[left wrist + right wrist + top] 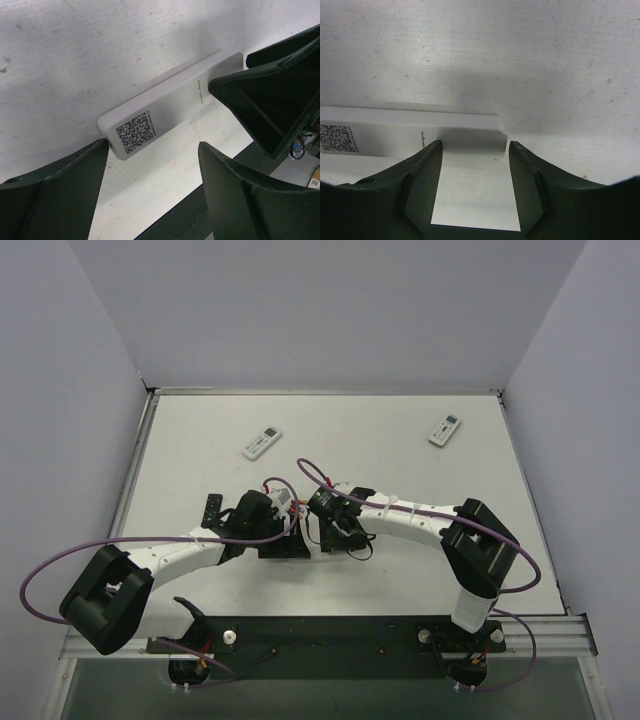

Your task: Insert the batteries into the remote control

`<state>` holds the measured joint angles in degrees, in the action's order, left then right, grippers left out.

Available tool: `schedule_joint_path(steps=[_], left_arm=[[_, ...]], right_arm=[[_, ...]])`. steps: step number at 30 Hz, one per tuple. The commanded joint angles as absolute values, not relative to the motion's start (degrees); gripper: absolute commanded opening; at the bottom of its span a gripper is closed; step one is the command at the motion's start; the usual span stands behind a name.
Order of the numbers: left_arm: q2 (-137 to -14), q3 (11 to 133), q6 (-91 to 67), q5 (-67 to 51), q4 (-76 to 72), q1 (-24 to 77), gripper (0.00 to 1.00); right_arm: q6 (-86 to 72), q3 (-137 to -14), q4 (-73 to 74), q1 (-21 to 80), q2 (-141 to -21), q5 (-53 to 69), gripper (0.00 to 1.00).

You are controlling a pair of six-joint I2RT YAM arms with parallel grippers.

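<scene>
From left: left gripper jaws wide, holding nothing; QR label end of remote just beyond one finger. Remote lies back up on table, long axis running from left gripper across to right one (battery cover at that end). Then right gripper: jaws half apart, straddling cover end, gripping nothing; right arm nearer cover. No batteries visible.

Stretching left arm and right arm inward, wrists nearly meeting; holding the left gripper wide-jawed, the right gripper noticeably narrower, both pointing downward.
</scene>
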<state>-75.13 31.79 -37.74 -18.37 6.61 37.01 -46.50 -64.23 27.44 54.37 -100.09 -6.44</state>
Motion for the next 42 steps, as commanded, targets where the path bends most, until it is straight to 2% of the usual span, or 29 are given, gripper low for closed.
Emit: schedule_joint_path(steps=[1,11,29,34,38,41,42], left_arm=[[-74.62,32.78,-37.27,-19.42,5.1,37.09,0.82],[-74.88,32.78,-37.27,-19.51,5.1,37.09,0.82],[-76.11,33.05,-36.83,-21.97,2.55,37.18,0.82],[-75.68,32.87,-36.83,-22.24,2.46,37.18,0.82],[-73.66,32.78,-37.35,-19.43,4.04,37.0,0.83],[-71.02,33.13,-37.79,-14.95,6.76,36.04,0.84],[-70.15,33.31,-37.79,-12.51,8.51,35.6,0.85]], right_arm=[[-47.2,-65.04,30.76,53.88,-101.95,-5.89,0.51],[-47.29,-63.28,28.57,52.65,-102.31,-2.55,0.5],[-44.83,-67.32,28.39,54.67,-106.17,-0.53,0.42],[-44.21,-68.91,29.18,55.19,-107.32,0.79,0.42],[-44.3,-68.38,29.09,54.85,-104.51,-2.98,0.42],[-43.25,-68.12,28.57,54.23,-99.25,-6.41,0.46],[-42.46,-68.12,28.39,54.14,-98.1,-7.37,0.5]])
